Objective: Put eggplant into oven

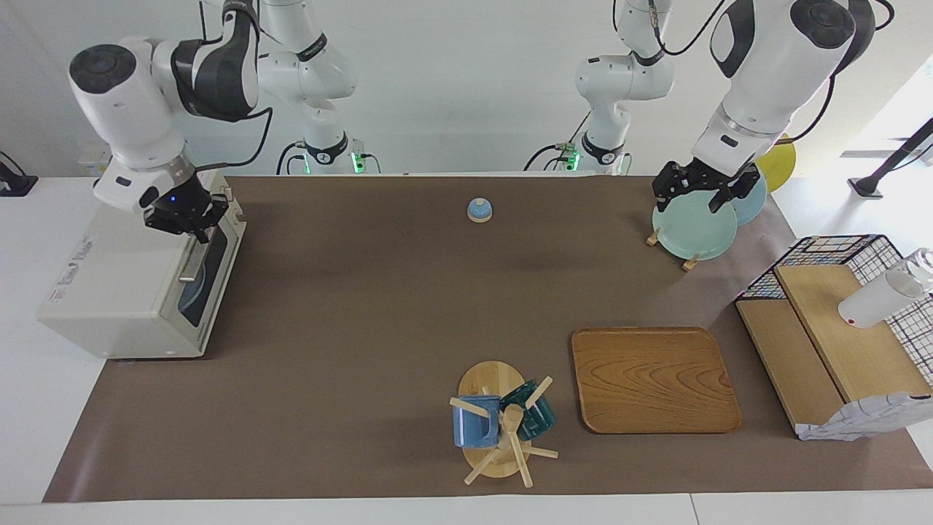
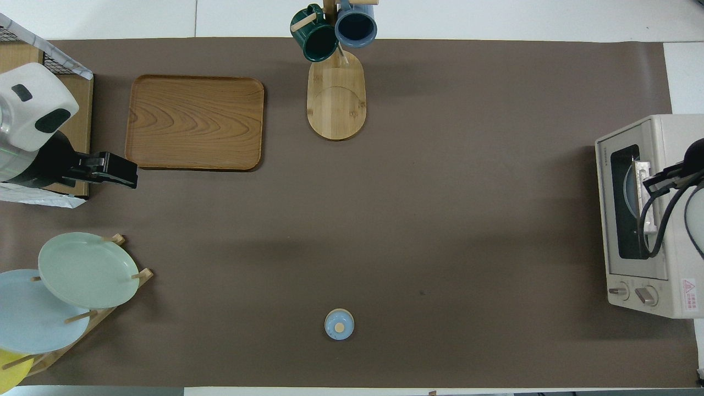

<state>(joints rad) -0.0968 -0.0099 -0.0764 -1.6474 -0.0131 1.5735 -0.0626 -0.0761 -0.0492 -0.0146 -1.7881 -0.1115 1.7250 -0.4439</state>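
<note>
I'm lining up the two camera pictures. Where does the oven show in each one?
Facing view: the oven sits at the picture's left edge, door shut, with the right gripper over its top front edge.
Overhead view: the oven sits at the picture's right edge, mid-height.
Shared landmark: the mug rack, at the table's edge farthest from the robots.

From my station I see a white table (image 1: 22, 437) covered by a brown mat (image 1: 364, 306), a plain white wall (image 1: 452, 80) rising at the robots' end, and bright daylight washing the floor (image 1: 896, 131) at the left arm's end of the table.
</note>
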